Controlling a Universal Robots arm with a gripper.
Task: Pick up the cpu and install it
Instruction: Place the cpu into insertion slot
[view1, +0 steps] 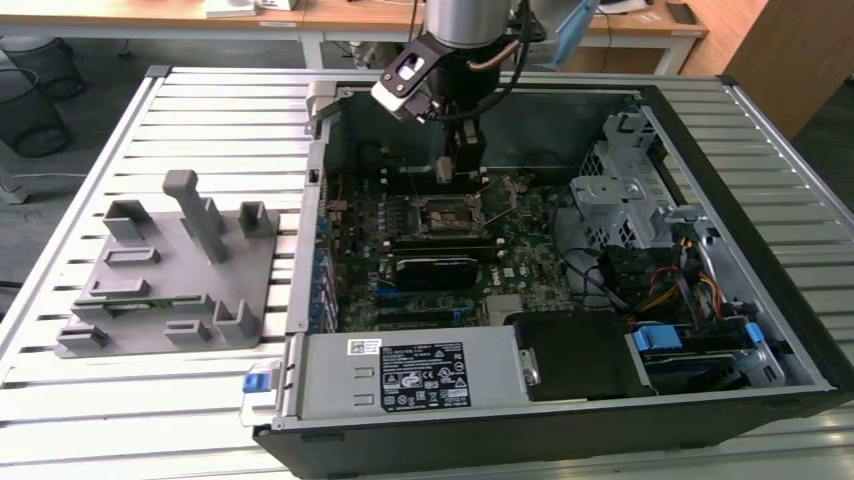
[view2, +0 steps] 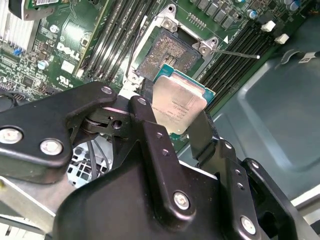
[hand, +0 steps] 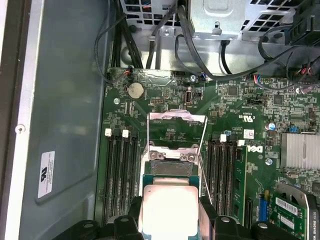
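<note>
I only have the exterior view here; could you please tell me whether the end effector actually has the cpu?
Observer: Yes. In both wrist views the end effector is shut on the cpu, gripping it by two opposite edges.
Operator: Thank you. Is its seat open?
Observer: It is. In the first wrist view the socket has its metal frame flipped up.
Operator: And is anything sitting in it?
Observer: No. The second wrist view shows its contacts bare, with the cpu held just off them, not seated.
</note>
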